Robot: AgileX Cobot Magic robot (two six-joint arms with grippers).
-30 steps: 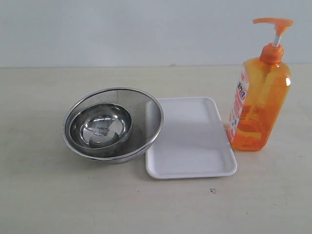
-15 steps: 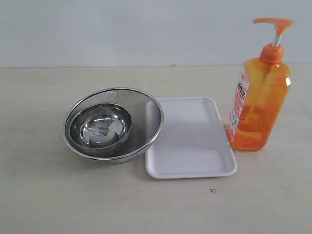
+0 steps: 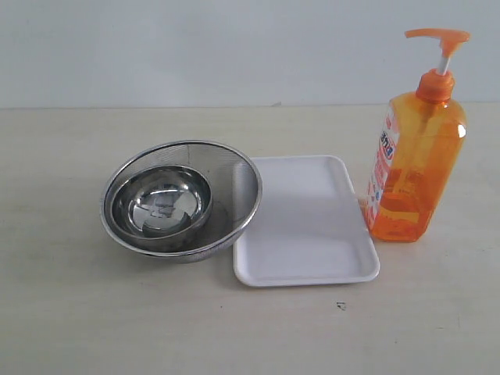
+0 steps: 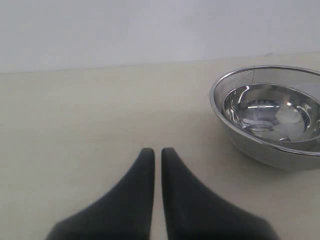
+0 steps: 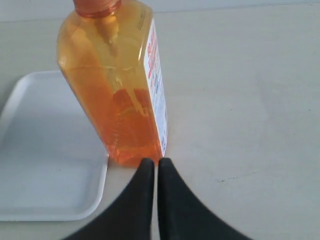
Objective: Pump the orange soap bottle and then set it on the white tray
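At frame right, the orange soap bottle (image 3: 414, 168) stands upright on the desk (image 3: 62, 312), just beside the white tray (image 3: 305, 226). Left fingers (image 4: 137, 195) and right fingers (image 5: 137, 200) are closed, empty.

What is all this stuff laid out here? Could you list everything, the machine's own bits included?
orange soap bottle: one, clear orange with a white-and-red label, upright on the table just right of the tray
white tray: one, white, middle of the table
mesh strainer: one, silver steel, left of the tray, at its edge
steel bowl: one, shiny silver, inside the strainer
table: one, cream, under everything
left gripper: one, black, shut, near the strainer
right gripper: one, black, shut, by the bottle's base
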